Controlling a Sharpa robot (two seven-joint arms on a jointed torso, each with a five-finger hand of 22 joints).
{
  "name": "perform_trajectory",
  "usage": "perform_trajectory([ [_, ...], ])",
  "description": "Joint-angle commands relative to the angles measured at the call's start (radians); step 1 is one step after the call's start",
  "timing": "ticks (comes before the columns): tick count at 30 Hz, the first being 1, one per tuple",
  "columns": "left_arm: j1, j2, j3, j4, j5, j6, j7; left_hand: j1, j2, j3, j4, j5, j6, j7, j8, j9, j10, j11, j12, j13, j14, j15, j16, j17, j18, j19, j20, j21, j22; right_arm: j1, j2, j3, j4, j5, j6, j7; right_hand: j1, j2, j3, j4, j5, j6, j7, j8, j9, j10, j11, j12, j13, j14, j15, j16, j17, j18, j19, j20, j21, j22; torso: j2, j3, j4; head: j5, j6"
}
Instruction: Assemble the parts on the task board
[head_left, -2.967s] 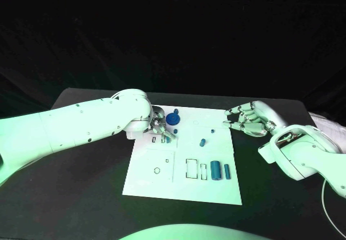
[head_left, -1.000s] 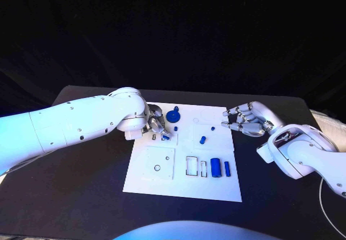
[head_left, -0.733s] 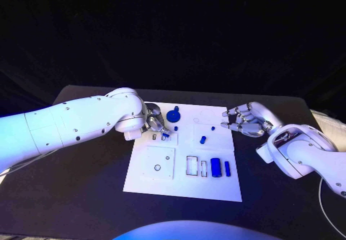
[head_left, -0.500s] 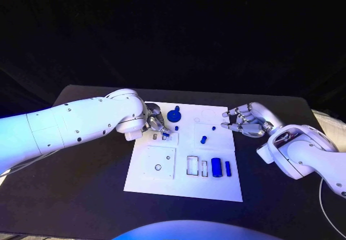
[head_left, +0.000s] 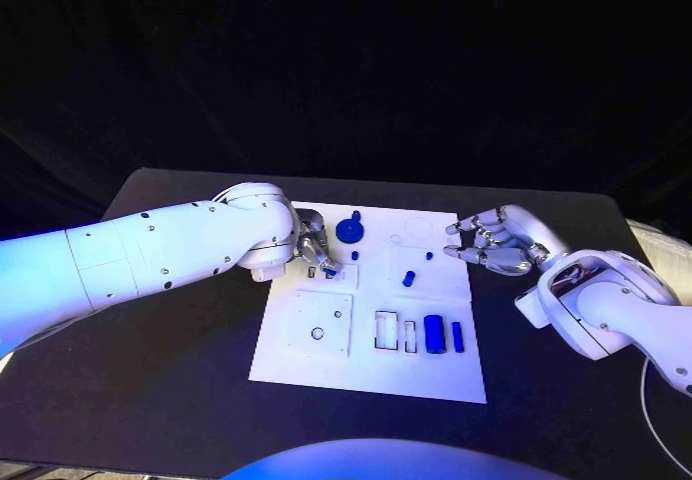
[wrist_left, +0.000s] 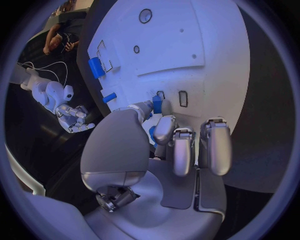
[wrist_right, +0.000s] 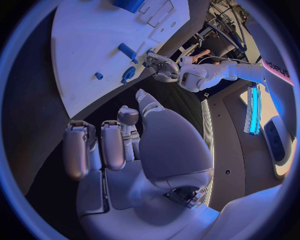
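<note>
The white task board (head_left: 368, 345) lies in the middle of the table. My left hand (head_left: 315, 254) is over its near-left upper part and pinches a small blue part (wrist_left: 157, 105) between thumb and a finger, right at two small upright slots (wrist_left: 183, 98). A blue knob (head_left: 349, 231) stands just beyond that hand. A short blue peg (head_left: 408, 278) lies mid-board, and two blue cylinders (head_left: 433, 330) lie by the rectangular slots. My right hand (head_left: 492, 244) hovers at the board's right edge, fingers loosely bent, holding nothing.
A raised square panel (head_left: 316, 324) with small holes sits in the board's near-left quarter. In the right wrist view the board (wrist_right: 81, 40) shows the peg (wrist_right: 127, 50) and knob (wrist_right: 128, 75). Black table (head_left: 159, 350) surrounds the board.
My left hand has stayed at the slots with the small blue part, its fingers shifting only slightly. The right hand has hardly moved.
</note>
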Motion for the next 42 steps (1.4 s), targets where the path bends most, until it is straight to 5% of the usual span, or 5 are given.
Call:
perform_trajectory([
  [1,-0.003,0.003,0.0,0.001,-0.049,0.059,-0.003,-0.001,0.009,0.156,-0.152,0.005,0.011,-0.01,0.003,0.0,0.009,-0.001,0.006,0.0,0.105,0.001,0.003,0.263,-0.006,0.016,0.005,0.004,0.102,-0.001,0.0,0.0,0.003,-0.001,0.01,0.01,-0.006,0.0,-0.007,0.002,0.001,0.007,0.0,0.002,0.0,-0.004,0.0,-0.005,-0.001,0.039,-0.006,-0.006,-0.002,0.011,-0.005,-0.003,-0.004,0.02,0.001,-0.0008,-0.0009,0.001,-0.002],
  [30,-0.004,0.004,0.0,-0.004,-0.056,0.133,-0.018,-0.021,0.011,0.16,-0.152,0.002,0.013,-0.01,0.005,0.006,0.009,0.0,0.005,-0.001,0.105,0.002,0.003,0.263,-0.005,0.014,0.006,0.001,0.099,-0.002,-0.001,0.0,0.008,-0.001,0.015,0.011,-0.006,0.001,-0.007,0.002,0.001,0.007,0.0,0.002,0.0,-0.005,0.0,-0.007,-0.002,0.039,-0.006,-0.006,-0.002,0.011,-0.006,-0.003,-0.004,0.019,0.0,-0.0006,-0.0008,0.006,-0.01],
  [42,-0.004,0.019,0.001,-0.017,-0.056,0.145,-0.019,-0.14,0.021,0.091,-0.113,-0.004,0.035,-0.022,0.019,0.028,0.017,-0.008,0.017,0.009,0.105,-0.003,0.003,0.263,-0.007,0.018,0.003,0.004,0.107,-0.002,-0.001,0.0,0.009,-0.001,0.014,0.011,-0.007,0.002,-0.007,0.003,0.0,0.008,0.0,0.003,0.001,-0.006,0.0,-0.007,-0.003,0.039,-0.006,-0.007,-0.002,0.011,-0.006,-0.004,-0.005,0.019,0.001,0.0006,-0.0019,0.006,-0.012],
])
